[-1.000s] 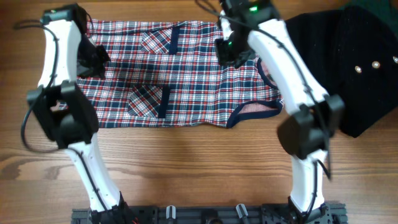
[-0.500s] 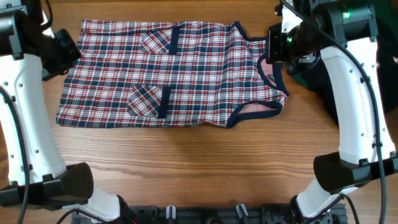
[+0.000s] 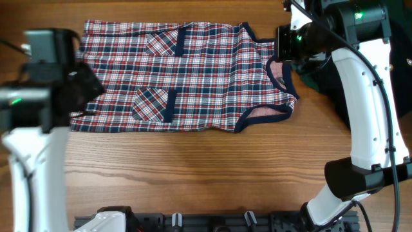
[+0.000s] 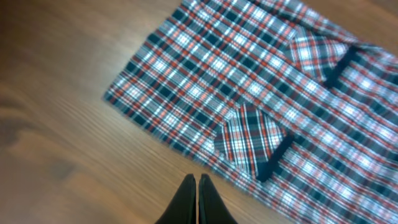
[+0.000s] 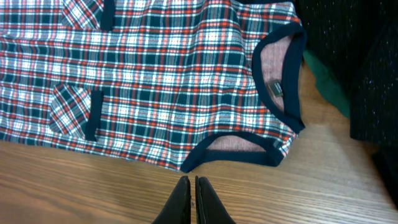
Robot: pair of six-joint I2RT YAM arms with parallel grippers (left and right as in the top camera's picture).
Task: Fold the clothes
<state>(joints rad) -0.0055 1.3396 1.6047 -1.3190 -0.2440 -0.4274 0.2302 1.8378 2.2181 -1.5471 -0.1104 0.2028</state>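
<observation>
The clothes (image 3: 193, 77) are one sleeveless red, white and navy plaid garment, spread flat on the wooden table (image 3: 193, 174) with its neck to the right. Two patch pockets (image 3: 154, 103) face up. In the left wrist view the garment (image 4: 261, 81) fills the upper right. My left gripper (image 4: 197, 182) hangs shut and empty above bare wood, just in front of its near hem. In the right wrist view the garment (image 5: 155, 81) shows its navy-trimmed neck (image 5: 280, 74) and armhole (image 5: 239, 146). My right gripper (image 5: 191, 183) is shut and empty over the wood, short of the armhole.
A black garment (image 5: 348, 37) lies right of the plaid one, with dark green fabric (image 5: 326, 81) beside the neck opening. Overhead, the black garment (image 3: 336, 90) is mostly hidden by the raised right arm (image 3: 360, 103). The left arm (image 3: 45, 96) stands high at the left.
Both arms have lifted off the garment and pulled apart to its two ends. In the last half second the left arm swung down and inward; the right arm stayed put. The garment lies unchanged.
</observation>
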